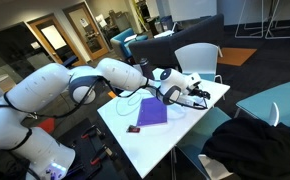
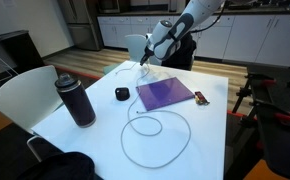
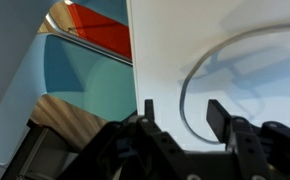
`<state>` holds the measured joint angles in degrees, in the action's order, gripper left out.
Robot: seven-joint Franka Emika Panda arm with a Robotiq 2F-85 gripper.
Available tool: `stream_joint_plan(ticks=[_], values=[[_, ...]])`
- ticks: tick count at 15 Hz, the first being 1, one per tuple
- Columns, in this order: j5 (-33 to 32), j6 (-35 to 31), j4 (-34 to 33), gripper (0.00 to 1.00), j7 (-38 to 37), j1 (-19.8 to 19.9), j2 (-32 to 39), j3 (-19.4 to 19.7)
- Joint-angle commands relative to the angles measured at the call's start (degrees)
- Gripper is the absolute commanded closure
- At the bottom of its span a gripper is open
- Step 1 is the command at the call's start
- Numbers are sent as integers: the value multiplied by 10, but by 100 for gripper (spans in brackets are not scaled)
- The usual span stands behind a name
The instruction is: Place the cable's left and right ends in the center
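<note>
A thin grey cable point(image 2: 157, 140) lies on the white table point(image 2: 215, 130). It forms a big loop near the front, and one strand runs back to the far corner. My gripper point(image 2: 148, 62) hovers over that far corner, beside a purple pad point(image 2: 165, 94). In the wrist view the gripper point(image 3: 183, 118) is open, and a curved piece of the cable point(image 3: 200, 68) runs between its two fingers. Nothing is held. The gripper point(image 1: 181, 92) and cable point(image 1: 125, 100) also show in an exterior view.
A black bottle point(image 2: 75, 100) stands at the table's near left, with a small black object point(image 2: 122, 93) by the pad. A small dark item point(image 2: 200, 98) lies at the pad's other side. White chairs point(image 2: 20, 95) and a teal chair point(image 1: 270, 105) surround the table.
</note>
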<state>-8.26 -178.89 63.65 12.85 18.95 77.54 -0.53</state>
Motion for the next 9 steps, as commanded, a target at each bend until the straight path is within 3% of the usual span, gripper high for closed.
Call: stream_joint_plan(ticks=[1, 5, 9], values=[[15, 11, -40, 71, -21, -16, 21, 21], [19, 26, -36, 100, -33, -22, 15, 34], [7, 27, 75, 99, -44, -35, -78, 59]])
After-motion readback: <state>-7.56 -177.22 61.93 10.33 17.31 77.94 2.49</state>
